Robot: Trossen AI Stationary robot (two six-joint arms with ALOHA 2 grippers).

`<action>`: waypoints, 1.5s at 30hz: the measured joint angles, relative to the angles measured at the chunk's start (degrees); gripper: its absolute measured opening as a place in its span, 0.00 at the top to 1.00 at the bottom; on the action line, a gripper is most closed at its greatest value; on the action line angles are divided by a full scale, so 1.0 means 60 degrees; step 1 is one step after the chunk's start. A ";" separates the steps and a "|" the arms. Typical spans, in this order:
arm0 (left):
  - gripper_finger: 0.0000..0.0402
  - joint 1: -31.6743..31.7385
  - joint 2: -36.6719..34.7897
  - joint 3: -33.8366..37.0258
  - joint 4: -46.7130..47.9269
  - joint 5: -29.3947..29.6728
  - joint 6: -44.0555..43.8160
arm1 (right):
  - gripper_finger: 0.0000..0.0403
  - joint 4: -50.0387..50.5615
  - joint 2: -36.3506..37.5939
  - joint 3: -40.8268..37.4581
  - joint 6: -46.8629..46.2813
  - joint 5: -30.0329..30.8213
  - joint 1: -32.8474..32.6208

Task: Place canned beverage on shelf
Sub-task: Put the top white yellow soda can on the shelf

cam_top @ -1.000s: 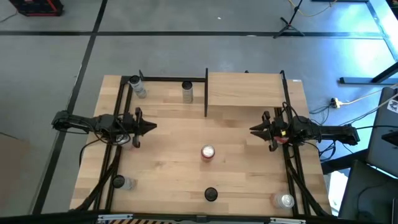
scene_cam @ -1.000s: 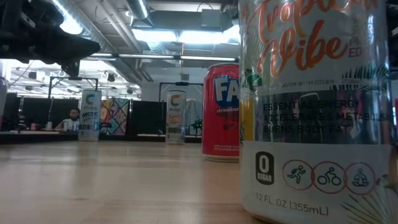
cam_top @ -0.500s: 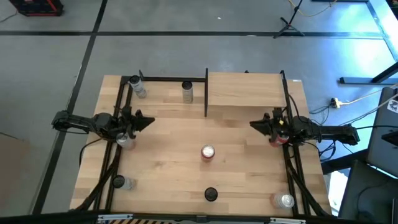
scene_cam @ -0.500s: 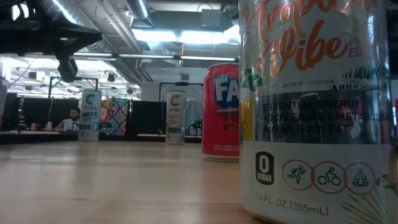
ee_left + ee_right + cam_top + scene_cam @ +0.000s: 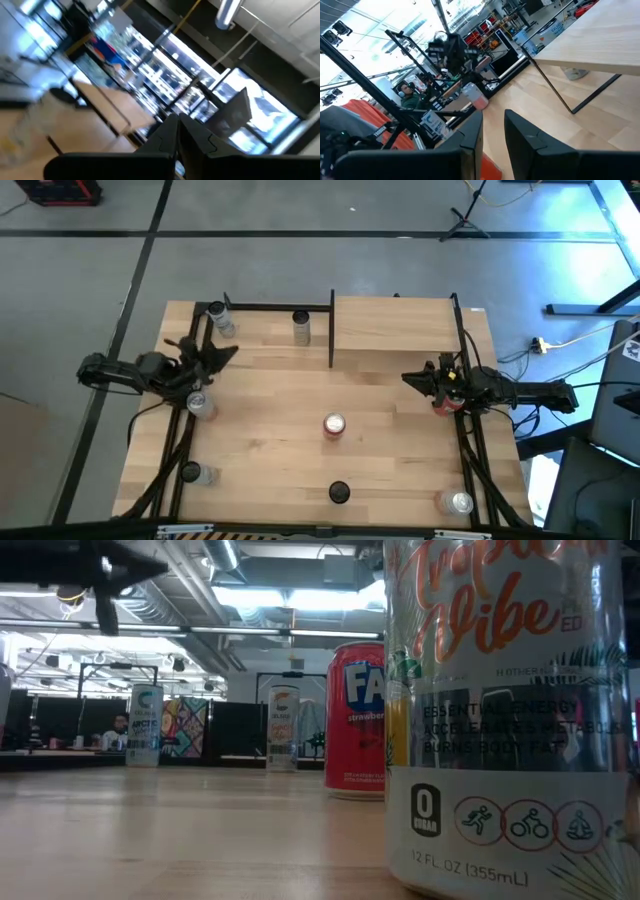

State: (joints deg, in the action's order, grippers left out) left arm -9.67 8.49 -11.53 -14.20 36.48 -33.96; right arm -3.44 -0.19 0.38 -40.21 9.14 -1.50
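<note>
A red can point(image 5: 334, 425) stands upright on its base at the middle of the table and also shows in the low view point(image 5: 355, 720). The shelf point(image 5: 395, 330), a light wood panel on thin black posts, stands at the far right and shows in the right wrist view point(image 5: 600, 40). My left gripper point(image 5: 228, 354) is shut and empty, raised over the table's left side with its fingers point(image 5: 176, 134) slanting upward. My right gripper point(image 5: 408, 380) is empty near the shelf's near edge, its fingers point(image 5: 470, 137) a narrow gap apart.
Silver cans stand at the far left point(image 5: 218, 320), far middle point(image 5: 302, 327), under my left arm point(image 5: 200, 405) and at the near corners point(image 5: 190, 473) point(image 5: 458, 502). A dark-topped can point(image 5: 340, 493) stands at the near edge, filling the low view point(image 5: 510, 720). A black frame rims the table.
My left gripper has drawn back toward the table's left and far edges, risen and tipped upward. This has uncovered the silver can that stands below it. My right gripper has shifted slightly toward the far edge. No can has moved.
</note>
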 joint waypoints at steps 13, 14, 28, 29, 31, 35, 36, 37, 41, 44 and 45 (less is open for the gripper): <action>0.93 0.0600 0.3296 -0.4061 -0.0025 0.1573 0.3713 | 0.83 -0.0264 0.0000 0.0004 -0.0034 0.1745 0.0000; 0.90 0.0775 0.3461 -0.4302 -0.0022 0.1461 0.4079 | 0.83 -0.0267 0.0000 0.0004 -0.0061 0.1868 0.0000; 0.49 0.4840 0.7108 -0.7426 0.3535 -0.1872 0.3750 | 0.83 -0.0806 -0.0002 0.0004 -0.0329 0.2558 0.0000; 0.48 0.5078 0.7460 -0.7645 0.3592 -0.2287 0.3749 | 0.83 -0.0904 -0.0001 0.0004 -0.0327 0.2558 0.0004; 0.47 0.5481 0.8188 -0.8182 0.3641 -0.2957 0.3746 | 0.83 -0.1162 -0.0004 0.0004 -0.0224 0.2558 0.0003; 0.47 0.6315 0.9610 -0.9469 0.4409 -0.4075 0.3727 | 0.83 -0.1561 -0.0004 0.0004 0.0014 0.2509 0.0001; 0.47 0.6520 0.9943 -0.9816 0.4774 -0.4354 0.3720 | 0.83 -0.1639 0.0000 0.0006 0.0023 0.2453 0.0002; 0.48 0.6687 1.0263 -1.0175 0.5121 -0.4586 0.3719 | 0.83 -0.1668 0.0000 0.0007 0.0027 0.2443 0.0001; 0.49 0.6979 1.1118 -1.1150 0.5673 -0.4655 0.3732 | 0.83 -0.1637 -0.0004 0.0007 0.0031 0.2425 0.0000; 0.49 0.7009 1.1410 -1.1446 0.5740 -0.4498 0.3677 | 0.83 -0.1621 -0.0004 0.0007 0.0263 0.2394 0.0000; 0.49 0.7009 1.1430 -1.1443 0.5568 -0.4497 0.3726 | 0.83 -0.1619 -0.0004 0.0007 0.0328 0.2394 0.0000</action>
State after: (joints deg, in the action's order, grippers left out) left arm 32.38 77.07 -80.18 19.21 9.50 -11.60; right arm -13.15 -0.21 0.43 -38.24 23.51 -1.50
